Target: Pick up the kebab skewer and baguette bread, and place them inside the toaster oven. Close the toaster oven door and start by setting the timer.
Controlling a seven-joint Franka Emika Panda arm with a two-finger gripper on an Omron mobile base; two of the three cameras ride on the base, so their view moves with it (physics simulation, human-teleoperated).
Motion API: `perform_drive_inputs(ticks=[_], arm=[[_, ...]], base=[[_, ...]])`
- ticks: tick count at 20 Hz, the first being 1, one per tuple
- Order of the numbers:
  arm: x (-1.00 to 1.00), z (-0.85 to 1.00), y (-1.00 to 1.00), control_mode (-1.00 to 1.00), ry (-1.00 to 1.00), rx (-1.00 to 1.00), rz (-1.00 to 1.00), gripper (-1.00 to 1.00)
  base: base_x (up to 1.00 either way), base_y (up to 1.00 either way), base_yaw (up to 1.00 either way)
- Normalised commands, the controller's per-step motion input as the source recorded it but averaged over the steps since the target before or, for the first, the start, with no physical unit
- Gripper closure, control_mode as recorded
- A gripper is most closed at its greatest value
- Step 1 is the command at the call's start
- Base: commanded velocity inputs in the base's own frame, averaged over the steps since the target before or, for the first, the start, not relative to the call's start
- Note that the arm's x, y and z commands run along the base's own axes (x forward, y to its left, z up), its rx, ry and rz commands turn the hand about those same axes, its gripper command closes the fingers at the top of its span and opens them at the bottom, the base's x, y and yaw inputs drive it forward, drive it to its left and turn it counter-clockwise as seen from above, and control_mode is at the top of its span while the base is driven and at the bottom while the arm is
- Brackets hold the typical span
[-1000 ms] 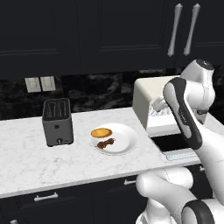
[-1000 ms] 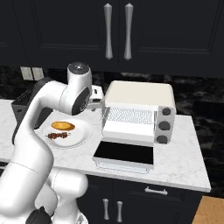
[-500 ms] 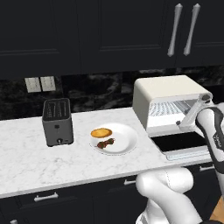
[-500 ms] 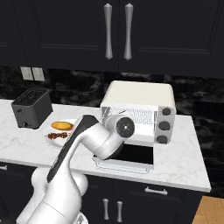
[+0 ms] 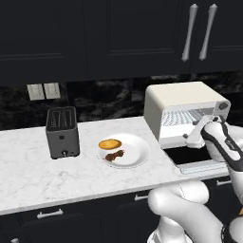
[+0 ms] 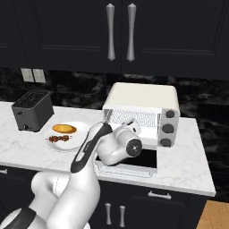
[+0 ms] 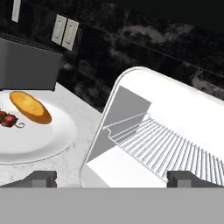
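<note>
I am looking over the marble table [image 5: 28, 175] with the arm bent low in front of the toaster oven [image 6: 143, 100]. The gripper [image 7: 111, 177] is hanging released, its jaws standing wide apart with nothing between them; in the hand view the two dark fingertips [image 7: 41, 177] are showing at the bottom, pointing toward the oven's left front corner.

The toaster oven door [image 6: 145, 159] is lying flat open on the table in front of the oven, dark glass facing up, and the wire rack [image 7: 175, 151] inside is sitting bare. The round dark knobs [image 6: 167, 128] are stacked on the oven's right face.

The baguette bread [image 5: 110, 144] and the kebab skewer [image 5: 114, 155] are both resting on a white plate [image 5: 137, 152], to the left of the oven. The bread is lying toward the back of the plate, the skewer just in front of it, close but whether touching I cannot tell. A dark grey slot toaster [image 5: 62, 131] is standing further left, apart from the plate.
</note>
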Motion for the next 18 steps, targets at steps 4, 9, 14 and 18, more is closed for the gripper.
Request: perform_drive_inputs(ticks=[4, 9, 14, 18], arm=[[0.67, -0.06, -0.54, -1.0, -0.01, 0.01, 0.0, -1.0], [0.5, -0.07, -0.13, -1.0, 0.0, 0.0, 0.0, -1.0], [0.21, -0.15, -0.03, -1.0, -0.01, 0.0, 0.0, -1.0], [0.16, -0.13, -0.06, -1.0, -0.06, 0.0, 0.0, -1.0]], base=[[0.0, 0.0, 0.0], [0.0, 0.0, 0.0], [0.0, 0.0, 0.0], [0.0, 0.0, 0.0]])
